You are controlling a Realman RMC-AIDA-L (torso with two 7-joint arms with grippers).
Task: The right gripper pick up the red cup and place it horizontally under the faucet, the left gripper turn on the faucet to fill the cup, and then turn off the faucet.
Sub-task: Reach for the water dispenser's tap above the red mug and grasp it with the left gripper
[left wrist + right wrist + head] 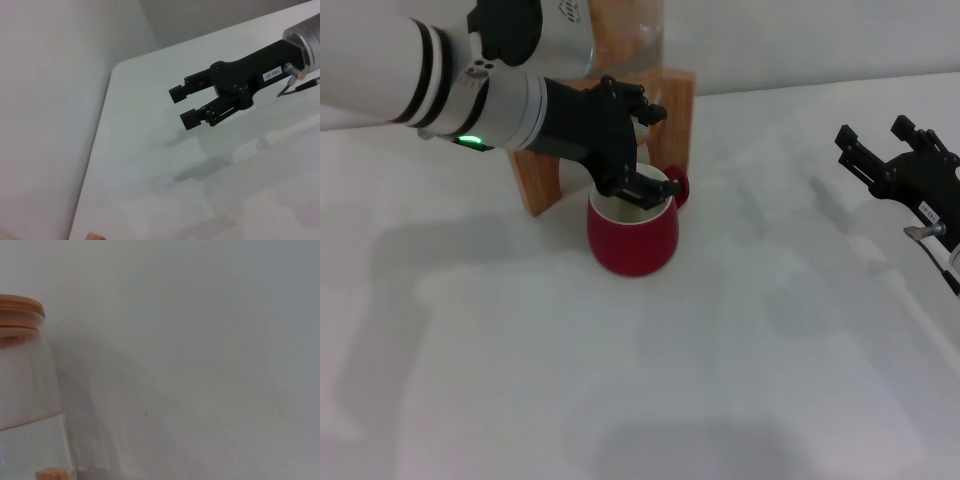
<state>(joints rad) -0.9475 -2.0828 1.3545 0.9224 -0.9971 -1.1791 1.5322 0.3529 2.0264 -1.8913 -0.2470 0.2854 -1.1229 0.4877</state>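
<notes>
While the white table [740, 380] carries everything, the glass jar [25, 390] on its wooden stand [675, 110] sits at about eleven o'clock in the head view, and the red cup [632, 235] stands upright just in front of that stand, its handle at three o'clock. The faucet itself is hidden behind the left arm, so I cannot tell whether it is running.

The risk, as I judge it, is overfilling or a knocked cup: the left end effector [638, 150] hangs directly above the cup's mouth, one finger close over the rim, and a careless pull on the lever could tip it.

That arm reaches in from ten o'clock, wrist bent down; it pinches nothing. The right end effector [186, 106] waits well apart at three o'clock, fingers spread, holding nothing.
</notes>
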